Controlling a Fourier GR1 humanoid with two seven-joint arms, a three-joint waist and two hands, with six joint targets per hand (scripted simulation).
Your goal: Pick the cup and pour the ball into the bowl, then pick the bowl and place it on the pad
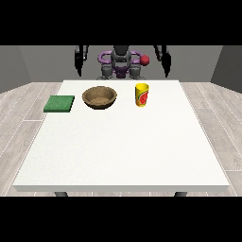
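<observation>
White desk [123,142] with nothing yet moved, by the look of it. Bowl [99,97] stands between pad [59,103] and cup [142,95], each apart from the others, all at the far edge. The ball shows above the cup. Hand at the view's left [79,68] and hand at the view's right [166,69] hang off the desk; whether their fingers are spread cannot be told. Pouring and placing both remain.

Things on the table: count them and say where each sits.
3. The green pad lies at the view's left, the brown bowl beside it, the yellow cup right of the bowl. The ball shows above the cup.
</observation>
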